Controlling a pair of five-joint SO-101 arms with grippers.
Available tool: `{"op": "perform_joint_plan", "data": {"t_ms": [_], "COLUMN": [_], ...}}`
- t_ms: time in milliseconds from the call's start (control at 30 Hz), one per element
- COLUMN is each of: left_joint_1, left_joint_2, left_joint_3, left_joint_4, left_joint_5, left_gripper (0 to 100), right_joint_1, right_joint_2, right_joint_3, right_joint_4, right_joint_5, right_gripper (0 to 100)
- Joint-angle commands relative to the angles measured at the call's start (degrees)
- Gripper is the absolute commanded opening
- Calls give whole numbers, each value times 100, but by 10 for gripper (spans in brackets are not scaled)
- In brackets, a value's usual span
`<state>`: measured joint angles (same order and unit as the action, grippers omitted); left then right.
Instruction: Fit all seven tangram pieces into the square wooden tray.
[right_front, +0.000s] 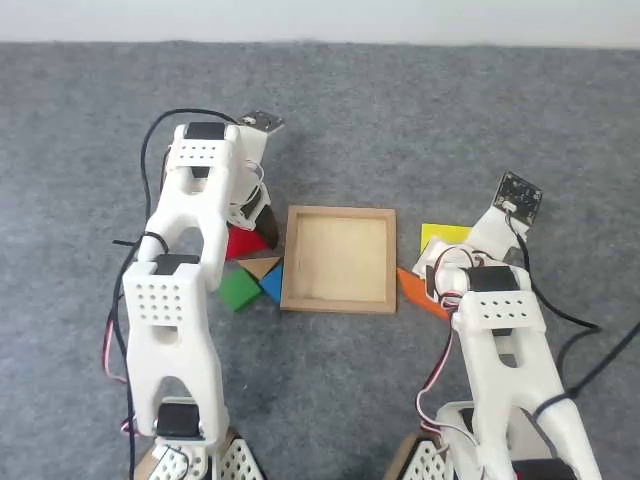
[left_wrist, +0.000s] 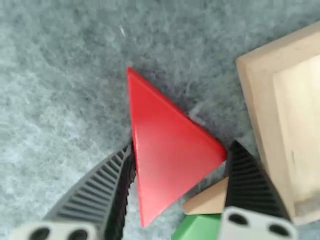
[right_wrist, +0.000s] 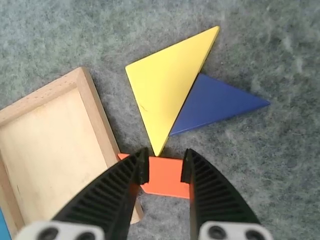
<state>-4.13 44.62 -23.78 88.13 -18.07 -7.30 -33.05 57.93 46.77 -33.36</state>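
Observation:
The square wooden tray (right_front: 292, 258) lies mid-table with nothing in it. My left gripper (left_wrist: 183, 149) stands at the tray's left side (right_front: 250, 235), shut on the red triangle (left_wrist: 170, 150). One finger (left_wrist: 112, 185) presses its long edge, the other a corner. The triangle rests on the mat. Green (right_front: 237, 290), tan (right_front: 258, 266) and light blue (right_front: 271, 285) pieces lie just in front of it. Right of the tray, my right gripper (right_wrist: 166, 156) hangs open over the orange piece (right_wrist: 165, 177), also seen as the orange piece (right_front: 412, 290). Beyond it lie the yellow triangle (right_wrist: 167, 85) and dark blue triangle (right_wrist: 215, 102).
Grey felt covers the table. The tray's rim (right_wrist: 97, 115) runs close beside the right gripper and its rim (left_wrist: 255, 105) beside the left. Open mat stretches behind and in front of the tray. Cables trail off both arms.

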Motion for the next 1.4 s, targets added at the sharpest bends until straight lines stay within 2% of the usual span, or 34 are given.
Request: {"op": "perform_joint_plan", "data": {"t_ms": [0, 333, 633, 800, 967, 1267, 1367], "left_joint_1": [-9, 273, 290, 18, -237, 79, 35], "left_joint_2": [-70, -70, -229, -721, -730, -53, 105], "left_joint_3": [-242, -215, -215, -189, -84, -127, -321], "left_joint_4": [-114, -70, 246, 527, 501, 53, 299], "left_joint_5": [44, 35, 35, 44, 35, -114, -167], "left_gripper": [234, 123, 115, 150, 296, 298, 298], "right_joint_1": [-22, -22, -22, -22, -22, -4, -13], "right_joint_2": [-259, -259, -259, -259, -259, -259, -259], "right_joint_3": [-53, -62, -79, -79, -88, -88, -88], "right_joint_4": [-66, -66, -66, -48, -48, -40, -31], "right_joint_5": [70, 70, 70, 70, 70, 70, 70], "right_gripper": [127, 127, 127, 127, 127, 127, 127]}}
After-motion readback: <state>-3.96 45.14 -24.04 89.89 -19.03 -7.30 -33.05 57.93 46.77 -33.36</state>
